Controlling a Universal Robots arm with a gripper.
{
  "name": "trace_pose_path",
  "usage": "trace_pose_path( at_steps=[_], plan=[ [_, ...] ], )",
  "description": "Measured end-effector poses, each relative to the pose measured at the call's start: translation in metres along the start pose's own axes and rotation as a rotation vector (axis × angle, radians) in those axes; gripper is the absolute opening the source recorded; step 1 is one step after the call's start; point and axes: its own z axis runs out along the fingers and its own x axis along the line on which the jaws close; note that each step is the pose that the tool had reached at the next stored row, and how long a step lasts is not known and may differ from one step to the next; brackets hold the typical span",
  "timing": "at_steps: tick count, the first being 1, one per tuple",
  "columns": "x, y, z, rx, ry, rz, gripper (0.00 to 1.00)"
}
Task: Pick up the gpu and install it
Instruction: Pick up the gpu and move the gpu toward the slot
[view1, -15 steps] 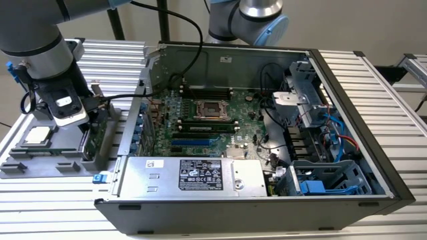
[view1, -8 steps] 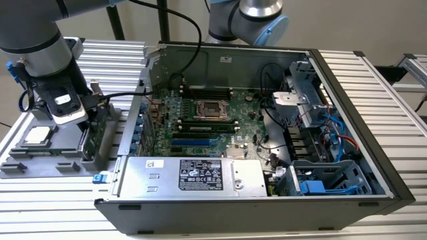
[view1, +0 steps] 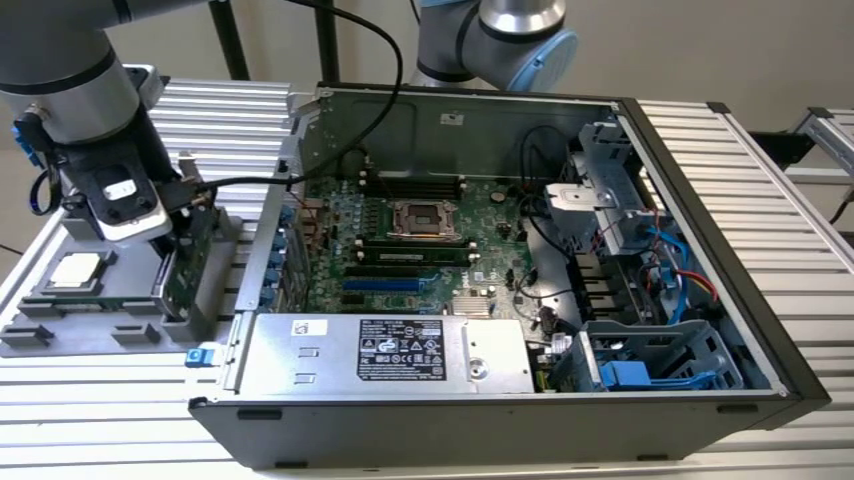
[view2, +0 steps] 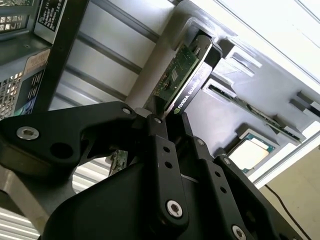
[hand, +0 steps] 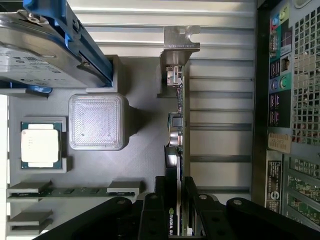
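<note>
Fingers (hand: 192, 197) clamping gpu (hand: 183, 115), white lettering on cooler (view2: 191, 87)

Thin green gpu (hand: 184, 107), upright on edge

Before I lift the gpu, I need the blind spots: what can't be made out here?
First wrist view: the gpu is edge-on, its faces unseen; the gripper covers its near end.
Second wrist view: the gripper hides its near half.
Exterior view: the arm hides much of the gpu and its seat in the holder.
</note>
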Motion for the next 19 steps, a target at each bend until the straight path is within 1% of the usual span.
trace_pose_path(
  at_steps=[12,15,19],
  plan=[
    [0.0,0.0,-0.0006,0.0002,0.0003,-0.001,0.0],
    [0.0001,0.0002,-0.0027,0.0001,0.0002,-0.001,0.0],
    [0.0,0.0005,-0.0074,0.0,0.0001,-0.001,0.0]
  ],
)
